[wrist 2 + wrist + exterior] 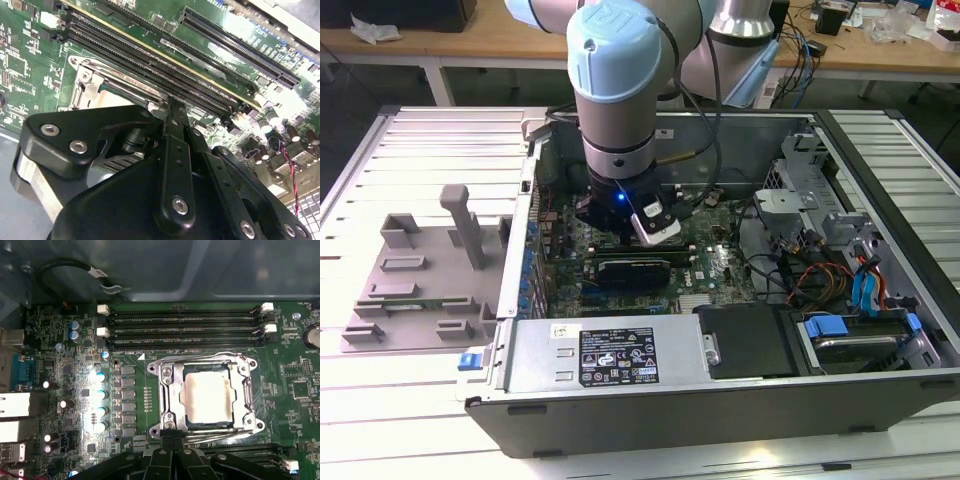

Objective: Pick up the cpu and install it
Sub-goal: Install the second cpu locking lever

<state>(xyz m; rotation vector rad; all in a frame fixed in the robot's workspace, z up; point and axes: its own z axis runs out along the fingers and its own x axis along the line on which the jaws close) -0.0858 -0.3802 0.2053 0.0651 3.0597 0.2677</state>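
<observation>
Right now you are looking at the arm reaching down into the open computer case (880, 395), which is lying on its side on the slatted table (410, 400) so the motherboard (65, 390) is facing up toward the tool. That layout is giving the gripper (620, 232) a straight descent onto the board.

In the first wrist view the cpu (208, 397) is sitting flat inside the socket frame (165, 390), its pale metal top showing square within the bracket opening, so it is looking already seated. The frame's metal bracket is surrounding it on all sides, and the memory slots (182, 330) are running alongside, just beyond the frame.

You are seeing the black fingers (167, 462) coming together into a single narrow tip in both wrist views, with no gap and nothing between them, so the jaws are reading as clenched on nothing. That tip is sitting at the edge of the socket frame, just beside the cpu and not over it; whether it is touching the frame cannot be told.
</observation>
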